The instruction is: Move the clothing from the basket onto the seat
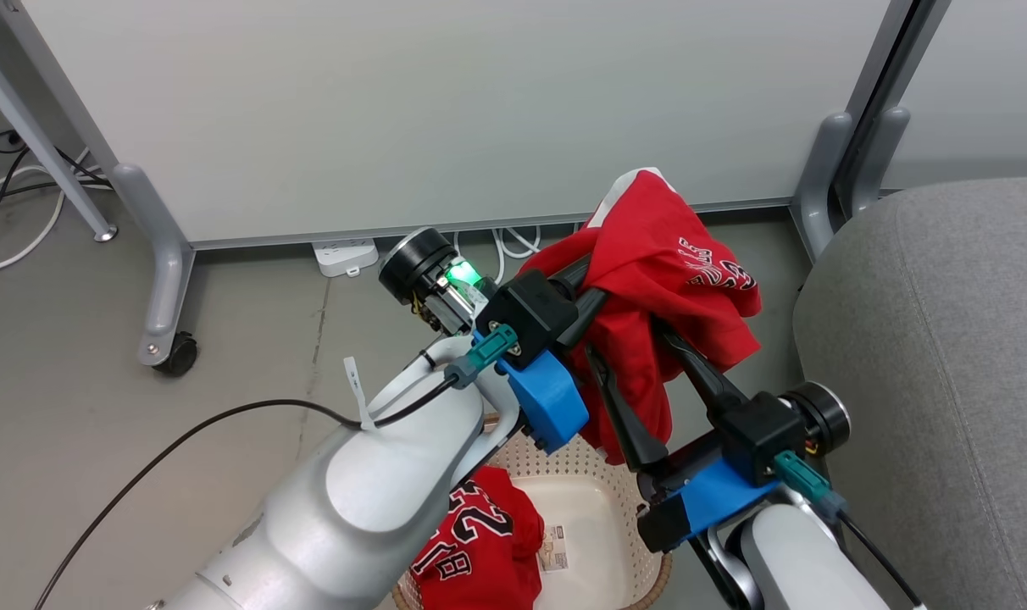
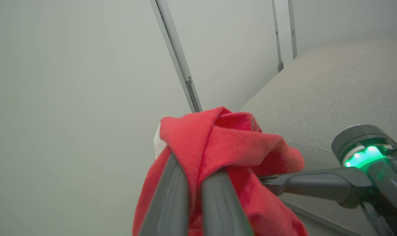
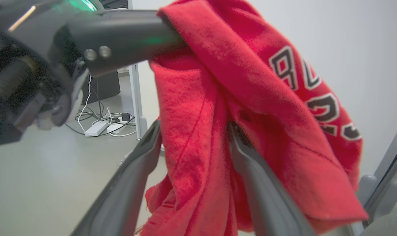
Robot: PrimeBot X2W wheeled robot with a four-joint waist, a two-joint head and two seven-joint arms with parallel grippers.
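**Q:** Big stuff first. What are you looking at?
**A:** Your seat (image 1: pixel 946 356) fills the right side of the head view. A pale panel (image 1: pixel 446 110) stands at the back, with grey floor (image 1: pixel 81 339) under it.
**Q:** Basket?
**A:** The basket (image 1: pixel 602 517) sits on the floor at bottom centre, left of the seat and partly hidden by your arms. One jersey (image 1: pixel 480 542) lies bunched in its left end, with the 23 showing.
**Q:** The other piece?
**A:** The red garment (image 1: pixel 657 271) hangs in the air beyond the basket. It's near the seat's edge but apart from it. Its black lettering faces the seat.
**Q:** Your left gripper?
**A:** The left gripper (image 2: pixel 195 170) is clenched on a top fold of the garment, and the cloth hangs from it.
**Q:** Right gripper?
**A:** The right gripper (image 3: pixel 194 127) is released, fingers spread wide. The cloth hangs down between them and drapes over one, but nothing is pinched.
**Q:** Anything small?
**A:** There's a white power strip (image 1: pixel 344 254) at the foot of the panel.
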